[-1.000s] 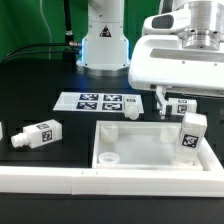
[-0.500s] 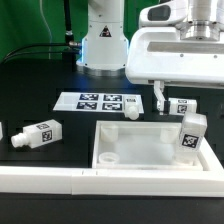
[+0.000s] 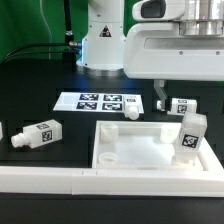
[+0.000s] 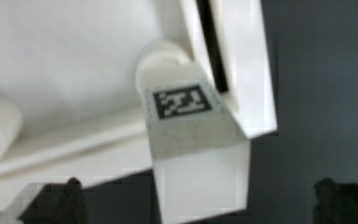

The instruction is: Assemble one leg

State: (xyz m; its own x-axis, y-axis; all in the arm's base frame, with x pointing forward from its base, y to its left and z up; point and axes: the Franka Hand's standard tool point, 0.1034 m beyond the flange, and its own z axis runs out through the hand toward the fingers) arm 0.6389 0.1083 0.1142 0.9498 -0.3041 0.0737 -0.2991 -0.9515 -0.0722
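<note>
One white leg (image 3: 190, 133) with a black-and-white tag stands upright at the near corner of the white tabletop (image 3: 140, 148) on the exterior view's right. My gripper (image 3: 177, 92) hangs above it, open and empty, with one finger (image 3: 160, 96) showing. In the wrist view the leg (image 4: 197, 140) lies between and beyond my two dark fingertips (image 4: 59, 201), which stand wide apart and do not touch it. My gripper (image 4: 202, 205) holds nothing. The tabletop (image 4: 69, 60) fills the space behind the leg.
A second leg (image 3: 36, 134) lies on the black table at the exterior view's left and another (image 3: 183, 105) lies behind the tabletop. The marker board (image 3: 97, 101) lies at the back. A long white rail (image 3: 70, 181) runs along the front. The robot base (image 3: 103, 40) stands behind.
My gripper has risen straight up away from the upright leg. The leg and the other parts have not moved.
</note>
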